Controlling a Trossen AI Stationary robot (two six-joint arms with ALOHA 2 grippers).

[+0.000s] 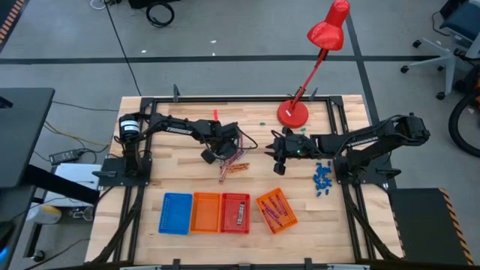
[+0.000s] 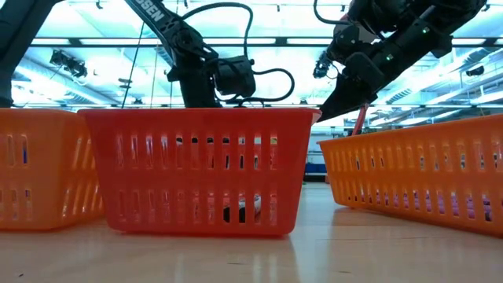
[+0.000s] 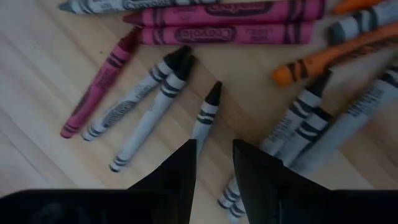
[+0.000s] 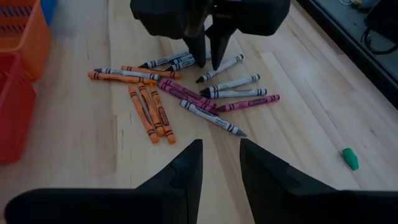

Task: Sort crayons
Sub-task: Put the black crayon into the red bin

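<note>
Where the loose crayons lay scattered mid-surface, they showed as thin paper-wrapped sticks: about five orange, three red-pink, and some eight grey with dark tips, several touching or crossing. The left hand hung directly over the grey ones at the pile's edge, its two fingers slightly parted and holding nothing. The right hand hovered just beside the pile, fingers likewise parted and empty. Four baskets stood along the near edge: one blue, two orange, one red; the tilted orange one held more crayons. Bare wood lay between pile and baskets.
</note>
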